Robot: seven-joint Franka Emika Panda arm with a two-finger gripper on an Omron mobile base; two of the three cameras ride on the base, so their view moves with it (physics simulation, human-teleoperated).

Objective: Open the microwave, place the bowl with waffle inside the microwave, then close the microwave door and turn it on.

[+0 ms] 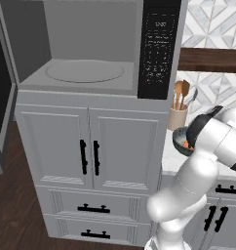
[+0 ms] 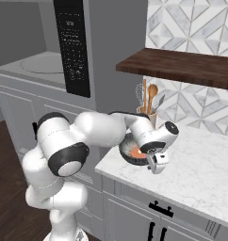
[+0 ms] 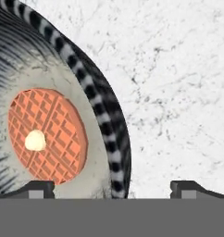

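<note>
Left base view, microwave: I see the microwave [image 1: 90, 53] across the top of the frame, its door [image 1: 3, 88] swung out at the left edge, the round turntable [image 1: 85, 71] bare.
Left base view, bowl: the bowl [image 1: 180, 141] sits at centre right on the counter, just below the cup of wooden spoons [image 1: 178, 117], partly behind my arm; a sliver of orange shows inside.
Right base view, gripper: the gripper [image 2: 156, 164] hangs at centre frame over the near rim of the bowl [image 2: 127, 153], close above the marble counter [image 2: 200, 164].
Right base view, waffle: the waffle [image 2: 136, 152] lies flat in the bowl.
Hand view, jaws: spread wide and holding nothing; 1 fingertip [image 3: 37, 189] stands at lower left over the bowl's inside, the other at lower right over bare marble, so the striped rim runs between them.
Hand view, waffle: the waffle [image 3: 46, 135] sits at centre left, a pale dab on top.
Handling: I judge the bowl stiff, light, probably smooth and slippery. I'd pinch the rim wall, 1 finger inside and 1 outside, and carry it level so the loose waffle stays put.
</note>
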